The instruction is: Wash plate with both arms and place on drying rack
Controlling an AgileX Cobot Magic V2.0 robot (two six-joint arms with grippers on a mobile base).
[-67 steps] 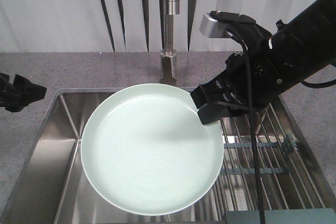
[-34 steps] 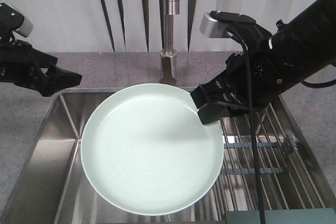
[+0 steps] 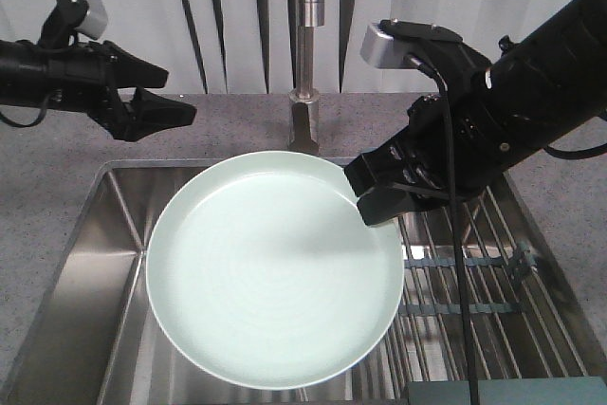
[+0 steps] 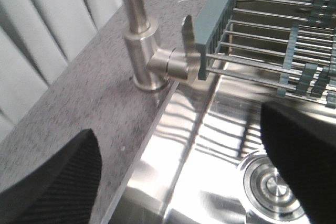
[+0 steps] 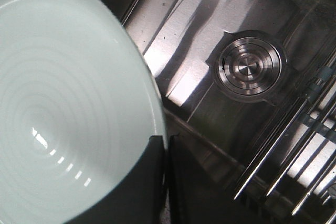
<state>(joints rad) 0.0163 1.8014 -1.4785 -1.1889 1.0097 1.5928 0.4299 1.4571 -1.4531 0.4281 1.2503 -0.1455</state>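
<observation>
Grey speckled countertop frames a steel sink, with a faucet standing at its back edge.

From where I stand, the right gripper has its fingers clamped on the far right rim of the plate. One pad lies on the upper face and the other underneath. The wrist view on that side shows the two dark fingers almost together with the pale rim pinched between them. The plate hangs over the basin, tilted steeply, and it looks to be clear of the bottom. The drain shows below its edge.

The left gripper holds nothing. Its fingers are spread wide apart. It hovers over the countertop near the back left corner of the sink, pointing toward the faucet. Its own camera takes in the faucet base, the drain and an end of the rack, but no plate.

So the plate lies below those open fingers, off to their right and nearer the robot. Its left rim is the closest part. A round plate has no long axis, so I'd say any approach angle would do.

The drying rack spans the right part of the sink under the right arm, its rods running front to back. By my judgement that arm is the nearer one for setting the plate down.
</observation>
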